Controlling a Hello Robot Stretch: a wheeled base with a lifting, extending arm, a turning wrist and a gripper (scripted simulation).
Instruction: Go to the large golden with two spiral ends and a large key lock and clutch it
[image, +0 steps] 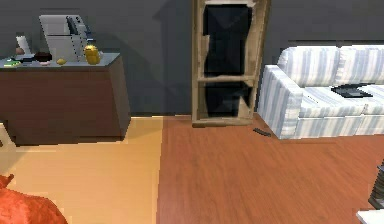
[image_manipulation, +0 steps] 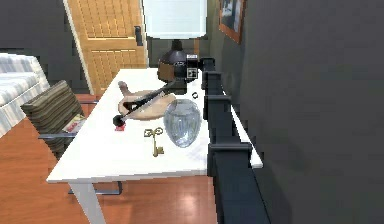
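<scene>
One golden key (image_manipulation: 155, 141) on white table (image_manipulation: 95, 165)

The key lies flat, just left of a glass vase (image_manipulation: 182, 123). The gripper (image_manipulation: 172, 69) reaches from near the lamp (image_manipulation: 175, 20) base toward the near left, its tip left of the key and a little beyond it. Its opening and any load cannot be told.

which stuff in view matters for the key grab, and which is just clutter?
Job:
- golden key, lying on the white table
- gripper; can't tell whether it holds anything

Lying about:
- glass vase
- lamp
- chair
- sofa
- coffee machine
</scene>
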